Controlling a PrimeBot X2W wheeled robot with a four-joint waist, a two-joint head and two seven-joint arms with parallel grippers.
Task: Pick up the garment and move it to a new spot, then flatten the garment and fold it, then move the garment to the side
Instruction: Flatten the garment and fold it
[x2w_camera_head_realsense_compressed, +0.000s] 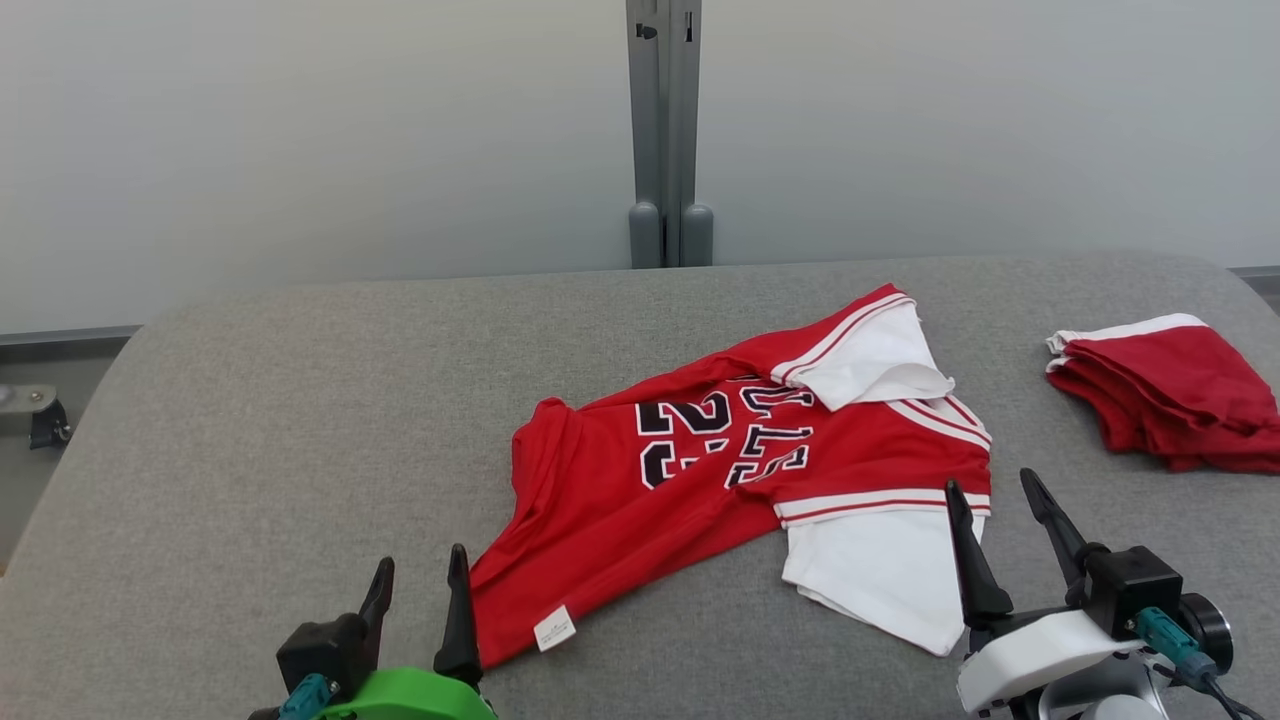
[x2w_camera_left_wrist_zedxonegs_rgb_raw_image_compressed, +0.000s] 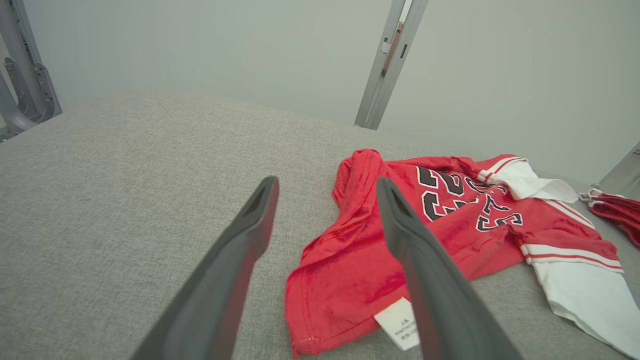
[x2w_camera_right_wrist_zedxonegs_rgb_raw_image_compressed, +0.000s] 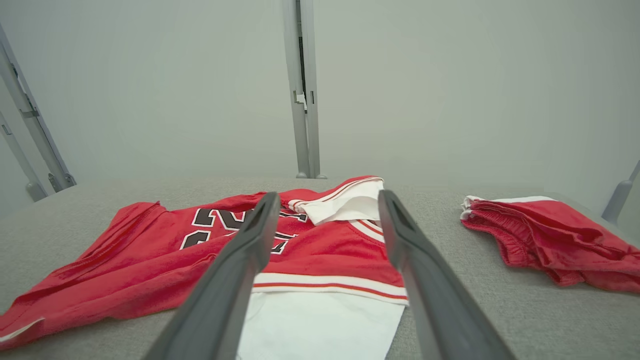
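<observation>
The garment is a red jersey with white sleeves and black numbers, lying crumpled across the middle of the grey table. Its hem corner with a white tag points at the near edge. My left gripper stands open at the lower left, just left of that hem corner, nothing between its fingers. In the left wrist view the garment lies beyond the right finger. My right gripper is open above the near white sleeve. From the right wrist the garment lies between and beyond the fingers.
A folded red garment with white trim sits at the table's right edge, also in the right wrist view. A grey post rises behind the table's far edge. Bare grey cloth stretches over the table's left half.
</observation>
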